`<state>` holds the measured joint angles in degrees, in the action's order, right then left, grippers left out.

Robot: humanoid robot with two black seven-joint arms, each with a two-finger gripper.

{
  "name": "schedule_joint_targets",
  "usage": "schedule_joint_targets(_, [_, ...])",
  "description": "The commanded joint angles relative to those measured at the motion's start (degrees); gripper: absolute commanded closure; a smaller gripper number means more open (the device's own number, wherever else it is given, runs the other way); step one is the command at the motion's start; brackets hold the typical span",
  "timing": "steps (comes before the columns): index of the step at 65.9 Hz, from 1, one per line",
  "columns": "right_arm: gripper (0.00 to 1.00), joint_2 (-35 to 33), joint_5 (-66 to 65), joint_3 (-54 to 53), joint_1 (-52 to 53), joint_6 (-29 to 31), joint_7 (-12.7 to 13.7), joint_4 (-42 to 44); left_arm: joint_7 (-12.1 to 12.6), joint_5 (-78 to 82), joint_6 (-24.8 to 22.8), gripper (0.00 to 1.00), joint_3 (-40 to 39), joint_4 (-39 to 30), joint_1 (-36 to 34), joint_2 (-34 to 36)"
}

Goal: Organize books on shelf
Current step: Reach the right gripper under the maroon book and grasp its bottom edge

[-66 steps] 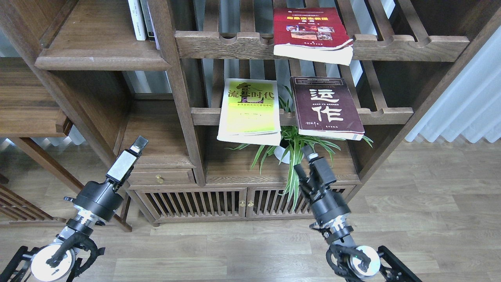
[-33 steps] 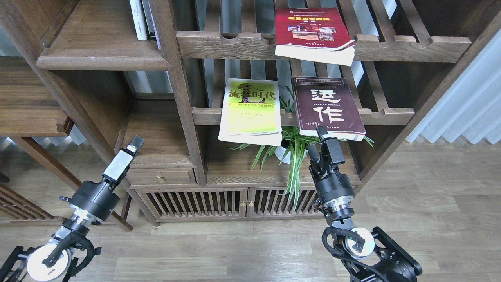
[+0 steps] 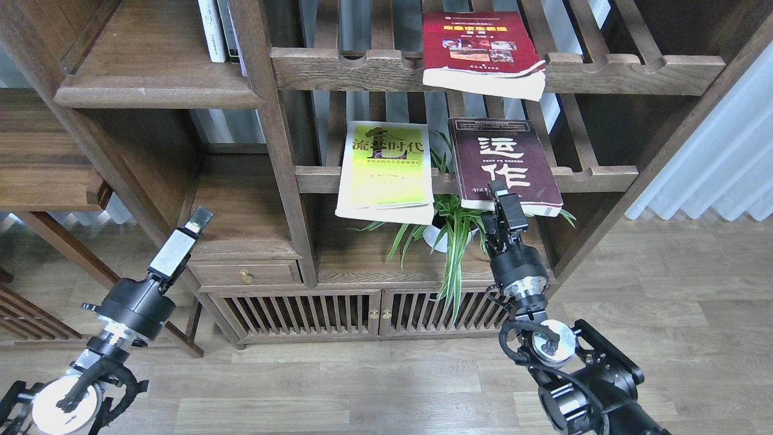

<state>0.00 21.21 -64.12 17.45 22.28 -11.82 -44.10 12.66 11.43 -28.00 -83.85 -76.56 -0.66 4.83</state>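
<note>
Three books lie flat on slatted racks. The dark maroon book (image 3: 504, 158) and the lime-yellow book (image 3: 386, 172) overhang the middle rack, and the red book (image 3: 480, 48) overhangs the upper one. The shelf (image 3: 151, 66), a solid brown board, is at the upper left. My right gripper (image 3: 492, 202) is at the maroon book's front edge. One finger (image 3: 495, 187) lies over the cover and the other is below the edge, with a gap still visible between them. My left gripper (image 3: 199, 219) hangs low at the left, holding nothing. It shows as a single slab, so its fingers cannot be told apart.
Slim white- and grey-spined books (image 3: 217, 30) stand at the front right of the shelf. A potted spider plant (image 3: 450, 232) sits on the cabinet top just left of my right gripper. A thick upright post (image 3: 275, 133) separates the shelf from the racks.
My right gripper rose from in front of the plant up to the maroon book's front edge. My left gripper drifted slightly down and left.
</note>
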Motion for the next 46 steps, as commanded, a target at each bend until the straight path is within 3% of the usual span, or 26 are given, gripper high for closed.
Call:
schedule_joint_targets(1, [0.05, 0.0, 0.9, -0.4, 0.2, -1.9, 0.0, 0.1, 0.1, 0.0, 0.0, 0.0, 0.0, 0.0, 0.0, 0.0])
schedule_joint_targets(23, [0.3, 0.0, 1.0, -1.4, 0.5, -1.7, 0.0, -0.1, 0.3, 0.0, 0.0, 0.0, 0.0, 0.0, 0.8, 0.0])
schedule_joint_targets(35, [0.31, 0.0, 1.0, -1.4, 1.0, -2.0, 0.3, -0.1, 0.3, 0.0, 0.0, 0.0, -0.4, 0.0, 1.4, 0.0])
schedule_joint_targets(46, [0.44, 0.0, 1.5, -1.4, 1.3, -2.0, 0.5, -0.1, 0.3, -0.1, 0.0, 0.0, -1.3, 0.0, 1.5, 0.4])
